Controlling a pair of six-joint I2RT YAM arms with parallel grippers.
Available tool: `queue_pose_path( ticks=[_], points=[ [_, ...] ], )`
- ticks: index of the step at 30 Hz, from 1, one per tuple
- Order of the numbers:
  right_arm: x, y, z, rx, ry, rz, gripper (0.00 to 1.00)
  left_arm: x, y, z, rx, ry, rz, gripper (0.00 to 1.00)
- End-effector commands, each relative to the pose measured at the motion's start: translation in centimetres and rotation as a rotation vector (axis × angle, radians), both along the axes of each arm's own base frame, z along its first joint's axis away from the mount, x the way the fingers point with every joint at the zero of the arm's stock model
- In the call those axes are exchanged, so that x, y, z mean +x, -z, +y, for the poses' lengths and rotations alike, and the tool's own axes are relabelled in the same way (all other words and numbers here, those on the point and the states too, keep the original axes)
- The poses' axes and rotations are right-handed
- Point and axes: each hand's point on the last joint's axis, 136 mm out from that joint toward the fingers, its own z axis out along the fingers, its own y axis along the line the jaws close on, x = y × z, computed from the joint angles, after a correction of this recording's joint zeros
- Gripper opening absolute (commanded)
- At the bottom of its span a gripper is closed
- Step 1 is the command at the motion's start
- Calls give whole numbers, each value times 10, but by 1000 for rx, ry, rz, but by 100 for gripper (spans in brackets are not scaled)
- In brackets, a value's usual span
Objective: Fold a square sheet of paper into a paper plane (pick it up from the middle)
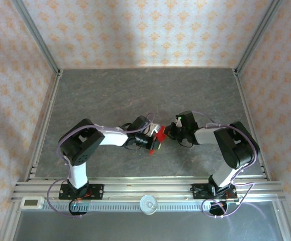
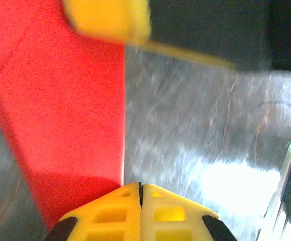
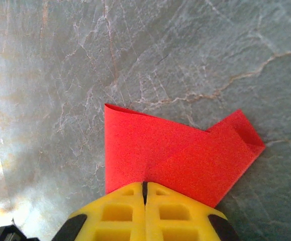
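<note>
Red, thin and creased into a narrower folded shape, the paper sheet (image 3: 175,150) is between your two arms over the middle of the grey stone-patterned table (image 3: 135,50). Your right gripper (image 3: 145,187) is pinching its near edge with the jaws pressed fully together. Your left gripper (image 2: 140,187), equally closed, appears to be sweeping along the opposite side. You are probably keeping the paper in place with the right gripper while the left one presses the crease.
</note>
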Motion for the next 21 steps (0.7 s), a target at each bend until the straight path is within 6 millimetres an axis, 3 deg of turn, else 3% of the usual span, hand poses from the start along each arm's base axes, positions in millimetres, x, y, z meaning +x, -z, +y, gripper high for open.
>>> queue_pose_path(
  ticks=[1, 7, 10, 14, 18, 21],
  points=[
    [-13, 33, -31, -144, 63, 91, 0, -38, 27, 35, 118, 16, 76, 0],
    [-12, 32, -31, -139, 62, 88, 0, -69, 39, 68, 190, 0, 101, 0],
    [-10, 28, -26, -115, 48, 80, 0, -75, 32, 72, 177, -10, 86, 0],
    [-2, 9, -13, -48, 18, 31, 0, -61, -4, 66, 96, -45, -9, 0],
    [10, -34, 1, 60, -3, -76, 1, -32, -41, 62, 19, -117, -109, 0],
    [15, -56, -8, 40, 41, -144, 8, -3, -56, 68, -25, -211, -135, 0]
  ],
)
